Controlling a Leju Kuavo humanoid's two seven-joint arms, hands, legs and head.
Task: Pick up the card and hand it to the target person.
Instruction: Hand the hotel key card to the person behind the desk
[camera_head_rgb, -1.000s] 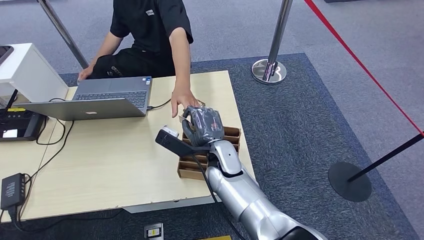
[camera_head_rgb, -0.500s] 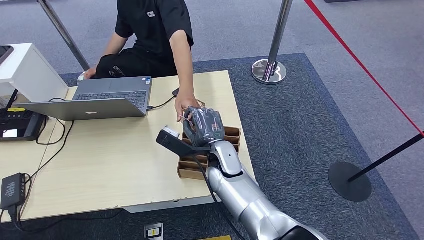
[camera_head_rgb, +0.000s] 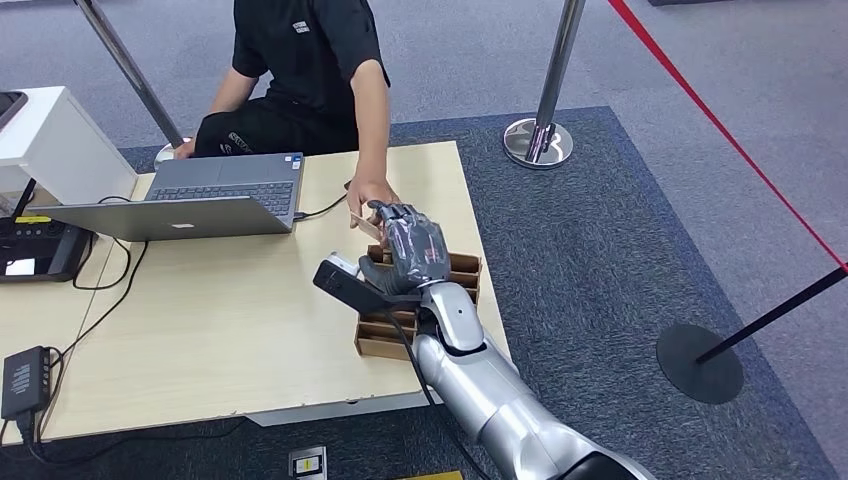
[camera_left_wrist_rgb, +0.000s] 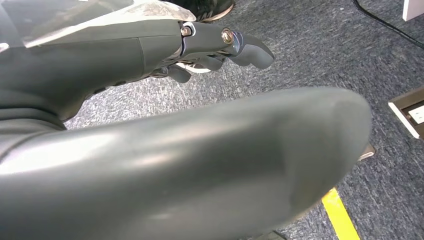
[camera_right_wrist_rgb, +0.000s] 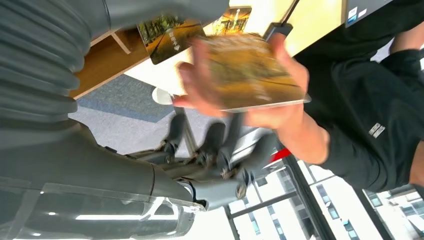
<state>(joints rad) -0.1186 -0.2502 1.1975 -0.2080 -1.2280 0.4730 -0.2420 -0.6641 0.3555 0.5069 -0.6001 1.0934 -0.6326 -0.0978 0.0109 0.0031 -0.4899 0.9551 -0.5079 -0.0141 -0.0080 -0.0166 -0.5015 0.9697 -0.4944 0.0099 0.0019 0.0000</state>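
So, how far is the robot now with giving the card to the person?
Done: the card is off the table, lifted above the cardboard tray. In hand: the person's hand grips it in the right wrist view, close against the right hand; whether the robot's fingers are on it, I cannot tell. Left: the right hand withdraws once the card is surely released.

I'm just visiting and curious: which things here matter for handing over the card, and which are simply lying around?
Part of the job:
- card
- right robot hand
- person's hand gripping the card
- cardboard card holder

Just lying about:
- laptop
- black power adapter
- barrier post
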